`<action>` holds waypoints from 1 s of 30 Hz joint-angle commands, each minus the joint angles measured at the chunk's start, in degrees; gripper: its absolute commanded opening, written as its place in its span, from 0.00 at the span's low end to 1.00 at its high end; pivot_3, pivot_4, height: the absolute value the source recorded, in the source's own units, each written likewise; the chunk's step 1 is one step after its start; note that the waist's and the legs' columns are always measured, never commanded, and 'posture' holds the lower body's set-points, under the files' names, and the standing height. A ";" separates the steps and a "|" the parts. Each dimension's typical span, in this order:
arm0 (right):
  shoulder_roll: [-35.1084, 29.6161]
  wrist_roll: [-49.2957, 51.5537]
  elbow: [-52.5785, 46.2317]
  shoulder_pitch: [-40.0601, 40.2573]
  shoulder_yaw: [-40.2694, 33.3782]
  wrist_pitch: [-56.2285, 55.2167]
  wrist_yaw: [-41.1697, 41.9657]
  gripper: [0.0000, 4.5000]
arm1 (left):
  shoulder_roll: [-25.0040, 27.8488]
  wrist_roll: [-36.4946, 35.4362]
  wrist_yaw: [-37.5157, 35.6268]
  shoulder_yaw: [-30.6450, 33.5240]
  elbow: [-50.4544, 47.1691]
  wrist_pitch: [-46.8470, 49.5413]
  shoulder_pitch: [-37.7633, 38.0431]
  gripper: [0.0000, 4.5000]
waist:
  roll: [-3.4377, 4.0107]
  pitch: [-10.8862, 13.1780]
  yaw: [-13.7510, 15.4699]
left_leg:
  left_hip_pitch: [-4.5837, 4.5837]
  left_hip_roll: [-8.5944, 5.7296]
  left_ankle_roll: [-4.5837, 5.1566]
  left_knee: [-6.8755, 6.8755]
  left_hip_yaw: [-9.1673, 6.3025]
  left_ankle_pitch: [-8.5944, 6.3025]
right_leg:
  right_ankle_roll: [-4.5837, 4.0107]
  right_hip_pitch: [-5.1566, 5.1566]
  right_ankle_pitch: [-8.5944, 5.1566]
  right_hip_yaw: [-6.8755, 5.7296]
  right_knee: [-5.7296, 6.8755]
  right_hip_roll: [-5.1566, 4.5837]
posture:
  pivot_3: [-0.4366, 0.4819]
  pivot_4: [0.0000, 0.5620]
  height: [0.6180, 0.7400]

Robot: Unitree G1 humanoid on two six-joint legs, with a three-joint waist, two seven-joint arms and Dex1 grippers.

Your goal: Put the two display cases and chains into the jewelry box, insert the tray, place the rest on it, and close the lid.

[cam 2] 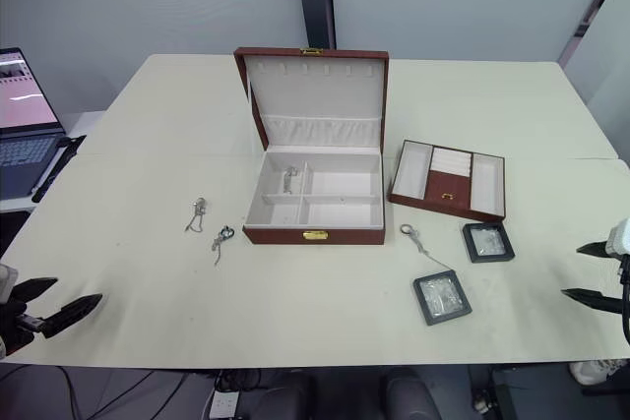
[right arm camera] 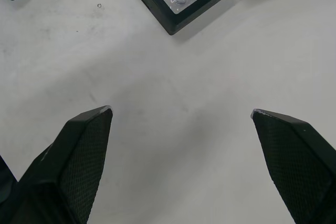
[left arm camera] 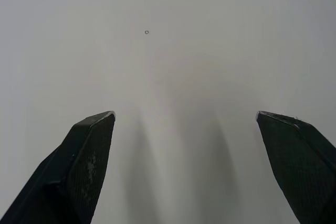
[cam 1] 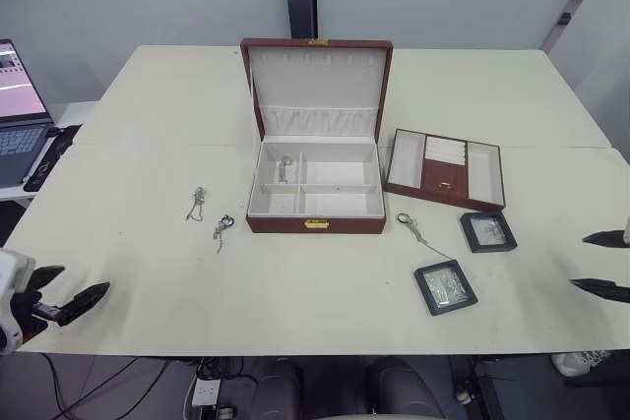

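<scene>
A pale table seen from above the robot's arms. At its middle sits the jewelry box, reddish-brown, with the lid standing upright behind it, so the cream compartments lie exposed for loading. 1 small silvery piece already lies in a rear compartment.

To the robot's right of the box, near it but apart, the tray rests flat on the table – out of the box, which leaves the lower compartments reachable first. In front of the tray lie the 2 display cases: 1 just beside the tray's front edge, the other nearer the robot. A thin chain with a ring lies between the box and these cases.

To the robot's left of the box, 2 more chains rest on the bare table – 1 farther left, 1 closer to the box's front corner.

The left gripper hovers low at the table's near left edge, well apart from everything, fingers spread and empty. The right gripper waits at the right edge, fingers likewise parted with nothing between them; its wrist view looks toward a display case. Judging by this, most of the loading is not yet done, and the cases lie on the right arm's side.
</scene>
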 commanded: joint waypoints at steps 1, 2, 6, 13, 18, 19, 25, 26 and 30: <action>-1.59 -0.47 0.33 -0.75 -0.68 -1.33 0.41 1.00 | -0.75 -1.59 0.29 2.72 -2.83 0.46 1.05 0.99 | 0.00 0.00 0.00 | 0.00 0.00 0.00 0.00 -0.01 0.00 | 0.00 0.00 0.00 0.00 0.00 0.00 | 0.48 0.27 1.00; -1.61 -0.59 0.43 -0.83 -0.60 -1.53 0.44 1.00 | -0.99 -1.75 0.38 2.83 -3.33 0.62 1.39 0.99 | 0.00 0.00 0.00 | 0.00 0.00 0.00 0.00 -0.01 0.00 | 0.00 0.00 0.00 0.01 0.00 0.00 | 0.48 0.27 1.00; -1.84 -0.65 0.48 -2.50 0.22 -2.34 0.70 1.00 | -1.71 -2.37 0.69 3.36 -5.00 1.07 2.60 0.99 | 0.00 0.00 0.00 | 0.01 0.00 0.00 0.00 0.01 0.00 | 0.00 0.01 0.00 0.02 0.00 0.00 | 0.48 0.27 1.00; -0.95 1.65 -2.88 -13.90 5.70 0.37 1.66 1.00 | -3.08 -3.23 1.15 3.98 -7.53 1.72 4.38 0.99 | 0.05 -0.02 -0.15 | 0.06 0.04 0.00 0.00 0.04 0.00 | 0.00 0.01 0.00 0.03 0.02 0.02 | 0.48 0.27 1.00; -0.05 3.53 -5.68 -21.47 9.78 3.75 3.04 1.00 | -4.19 -3.93 1.46 5.32 -9.30 1.96 6.08 0.99 | 0.05 -0.02 -0.05 | 0.05 0.02 0.00 0.01 0.03 0.00 | 0.00 0.01 0.00 0.04 0.01 -0.01 | 0.48 0.27 1.00; 0.40 4.15 -6.56 -23.35 10.84 4.53 3.47 1.00 | -4.49 -4.08 1.43 5.72 -9.67 1.91 6.63 0.99 | 0.05 -0.02 -0.05 | 0.03 0.02 0.00 0.02 0.02 0.00 | 0.00 0.01 0.00 0.05 0.01 -0.01 | 0.48 0.27 1.00; 3.79 7.57 -11.31 -32.70 15.96 9.60 4.70 1.00 | -5.50 -4.92 1.21 7.34 -12.03 2.47 8.77 0.99 | 0.06 -0.01 -0.05 | 0.03 0.03 0.00 0.02 -0.01 0.00 | 0.00 0.00 0.00 0.05 0.01 -0.02 | 0.48 0.27 1.00; 4.54 8.10 -12.16 -34.06 16.65 10.59 4.72 1.00 | -5.67 -5.10 1.20 7.54 -12.49 2.65 9.02 0.99 | 0.05 -0.01 -0.05 | 0.03 0.02 0.00 0.01 -0.02 0.00 | 0.00 0.00 0.00 0.05 0.01 -0.02 | 0.48 0.27 1.00; 7.57 10.42 -15.50 -38.13 19.08 14.17 5.13 1.00 | -6.17 -6.02 1.26 8.12 -14.64 3.46 9.62 0.99 | 0.05 -0.01 -0.03 | 0.00 0.02 0.00 0.02 -0.05 0.00 | 0.00 -0.01 0.00 0.06 0.01 -0.03 | 0.48 0.27 1.00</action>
